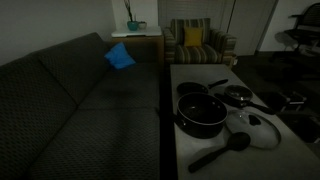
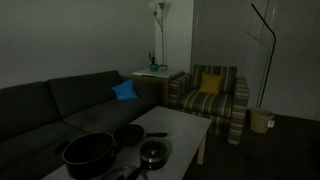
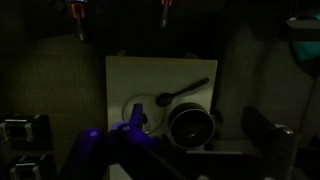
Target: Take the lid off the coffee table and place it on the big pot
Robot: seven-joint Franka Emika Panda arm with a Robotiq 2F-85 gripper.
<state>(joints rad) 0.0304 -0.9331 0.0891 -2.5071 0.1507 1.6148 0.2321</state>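
The scene is dim. The glass lid lies flat on the pale coffee table, beside the big pot. In the wrist view, from high above, the lid lies next to the big pot on the table. The big pot also shows in an exterior view, uncovered. My gripper shows as two large fingers in the lower part of the wrist view. They are wide apart and empty, far above the table.
A black long-handled spoon lies near the lid. A shallow pan and a small saucepan stand behind the big pot. A dark couch runs along the table. A striped armchair stands beyond it.
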